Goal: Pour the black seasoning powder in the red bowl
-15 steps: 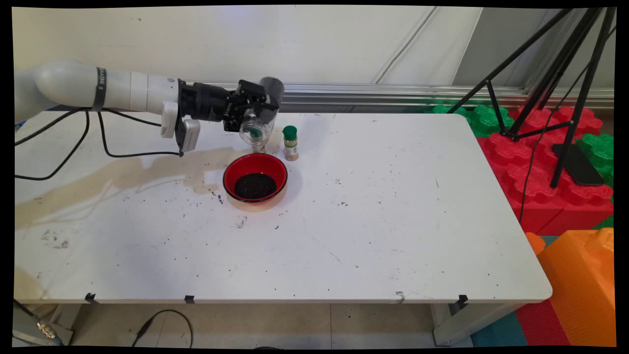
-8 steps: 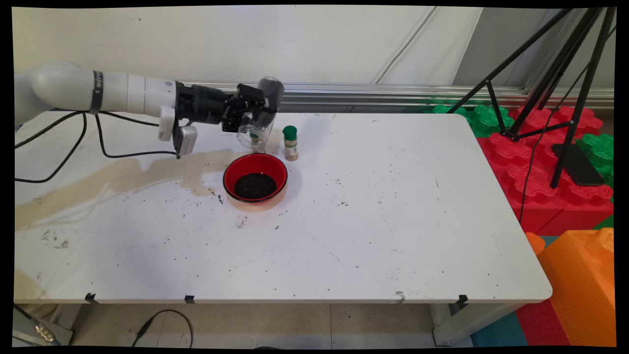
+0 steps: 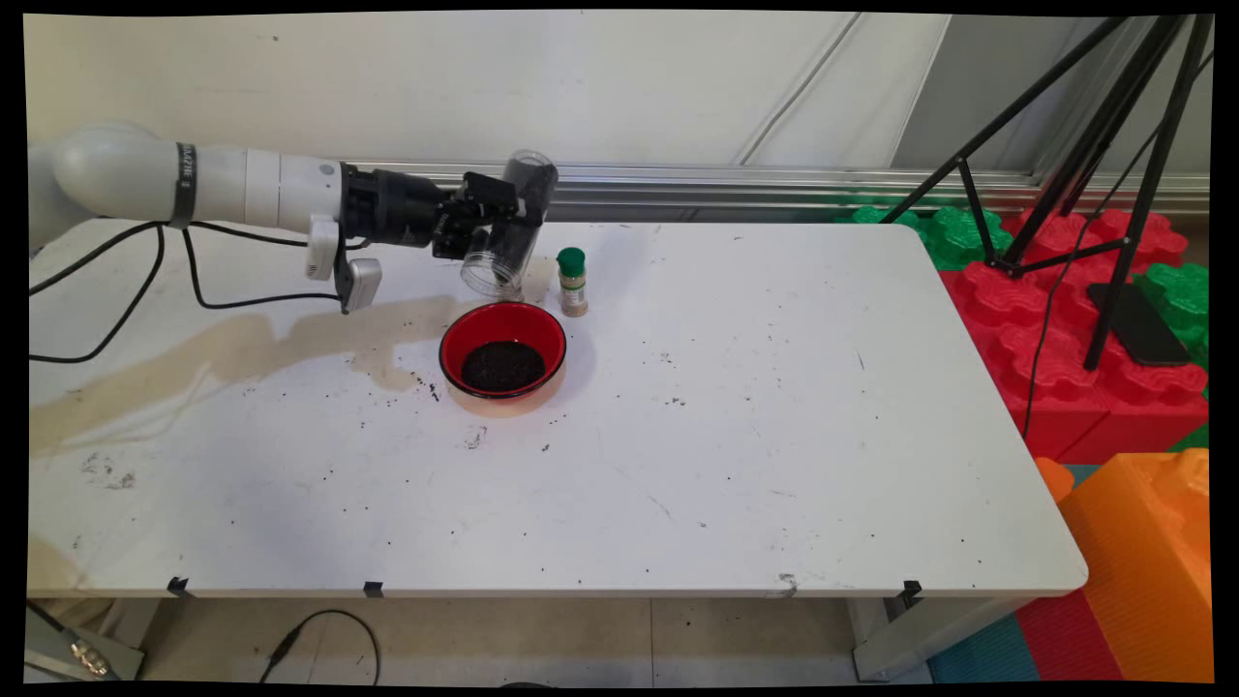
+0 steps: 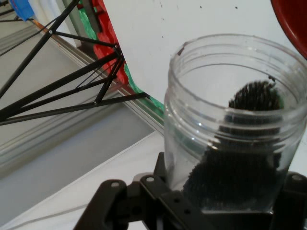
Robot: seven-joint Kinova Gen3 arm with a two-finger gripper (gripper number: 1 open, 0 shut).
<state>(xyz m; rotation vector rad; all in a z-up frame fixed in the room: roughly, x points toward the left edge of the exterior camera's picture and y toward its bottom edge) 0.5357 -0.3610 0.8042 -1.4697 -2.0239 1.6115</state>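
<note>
The hand (image 3: 503,221) sits in the upper left of the main view, clamped on a clear plastic jar (image 3: 510,225). The jar is tilted, mouth down and to the left, base up near the metal rail at the back wall. It hangs clear of the counter (image 3: 736,426), above and just behind the red bowl (image 3: 502,349).

The hand view shows the jar (image 4: 235,124) from its mouth end: open mouth, no lid, a patch of dark grains (image 4: 242,163) on the inner wall. The red bowl's rim (image 4: 290,19) shows at the upper right corner of that view.

The bowl holds a mound of dark grains (image 3: 501,365) at its centre. Loose specks are scattered on the counter around the bowl, mostly to its left and below it.

A spice bottle with a green cap (image 3: 572,281) stands upright just right of the jar, near the bowl's upper right rim, touching neither. Part of another small container shows behind the jar's mouth, but it can't be made out.

The arm's tan shadow (image 3: 242,348) runs across the left of the counter up to the bowl. A black tripod (image 3: 1065,155) and coloured foam blocks (image 3: 1113,319) sit at the right edge of the frame.
</note>
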